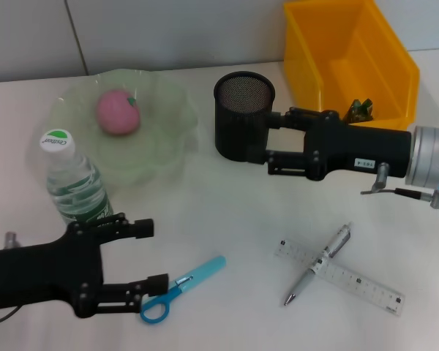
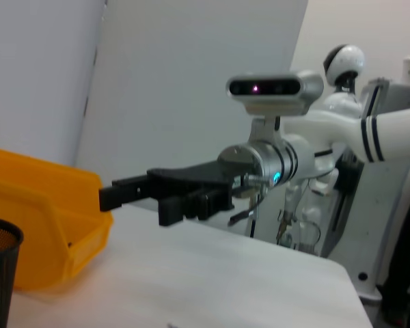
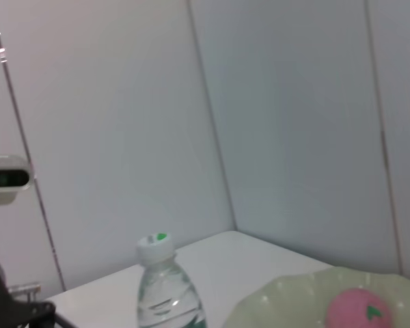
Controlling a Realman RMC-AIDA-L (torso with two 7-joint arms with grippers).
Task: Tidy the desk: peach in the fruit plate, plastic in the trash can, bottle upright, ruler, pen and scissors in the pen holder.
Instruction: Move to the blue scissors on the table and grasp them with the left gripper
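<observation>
1. The right tool [image 1: 274,139] is matte black, built of boxy linked bars with small round screws at the joints, on a long rectangular black housing.
2. A small white label with dark print sits on that housing at its 3 o'clock end.
3. Behind it comes a silver cylindrical wrist [image 1: 432,157] with a glowing cyan light and a thin cable beneath.
4. The left tool [image 1: 143,256] is the same black, screw-studded construction.
5. The left wrist view shows a white arm [image 2: 342,123] with black stripes, a rounded white-and-black head and a grey camera bar [image 2: 273,87] with a purple light.
</observation>
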